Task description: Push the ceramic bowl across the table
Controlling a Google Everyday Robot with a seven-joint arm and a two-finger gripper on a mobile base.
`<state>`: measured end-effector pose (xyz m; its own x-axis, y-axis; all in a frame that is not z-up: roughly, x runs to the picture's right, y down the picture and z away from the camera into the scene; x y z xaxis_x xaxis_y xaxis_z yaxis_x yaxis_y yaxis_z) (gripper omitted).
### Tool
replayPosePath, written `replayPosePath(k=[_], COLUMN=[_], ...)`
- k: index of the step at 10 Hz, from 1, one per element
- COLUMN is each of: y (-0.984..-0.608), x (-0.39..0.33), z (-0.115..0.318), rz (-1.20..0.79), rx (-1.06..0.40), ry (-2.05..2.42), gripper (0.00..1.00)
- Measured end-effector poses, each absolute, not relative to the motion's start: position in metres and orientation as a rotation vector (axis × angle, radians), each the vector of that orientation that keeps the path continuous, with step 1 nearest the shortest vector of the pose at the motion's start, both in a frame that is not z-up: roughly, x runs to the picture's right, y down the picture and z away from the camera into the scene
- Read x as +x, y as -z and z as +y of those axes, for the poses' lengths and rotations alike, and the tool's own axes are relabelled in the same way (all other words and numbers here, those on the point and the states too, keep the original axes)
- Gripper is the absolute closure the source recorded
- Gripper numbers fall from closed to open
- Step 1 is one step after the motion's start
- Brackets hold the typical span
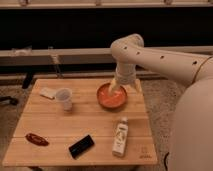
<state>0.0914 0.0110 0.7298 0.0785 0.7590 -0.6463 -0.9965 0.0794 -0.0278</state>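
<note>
The ceramic bowl [112, 97] is round, orange-red and glossy with a paler inside. It sits on the light wooden table [50, 122], right of centre and toward the far edge. My gripper [116, 89] hangs down from the cream arm that comes in from the right. It is well above the bowl and does not touch it. The arm's wrist hides part of the bowl's back rim.
A translucent plastic cup [64, 98] stands left of the bowl. A small white block [47, 93] lies at the far left. A dark red object [37, 139] and a black flat object [81, 145] lie near the front edge. A white bottle [120, 136] lies at the front right.
</note>
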Motion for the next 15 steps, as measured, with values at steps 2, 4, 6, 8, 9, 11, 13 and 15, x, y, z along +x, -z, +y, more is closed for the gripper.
replayPosePath(k=[2, 4, 6, 8, 9, 11, 13, 15], y=[-0.734, -0.738, -0.742, -0.748, -0.748, -0.75, -0.76, -0.764], x=[0.092, 0.09, 0.091, 0.09, 0.09, 0.09, 0.09, 0.09], z=[0.011, 0.01, 0.011, 0.012, 0.011, 0.012, 0.012, 0.011], rz=[0.547, 0.542, 0.545, 0.547, 0.546, 0.546, 0.547, 0.542], rx=[-0.544, -0.545, -0.546, -0.547, -0.546, -0.547, -0.547, -0.546], ry=[-1.408, -1.403, -1.397, -1.386, -1.385, -1.382, -1.371, -1.368], gripper=[0.2, 0.2, 0.2, 0.2, 0.2, 0.2, 0.2, 0.2])
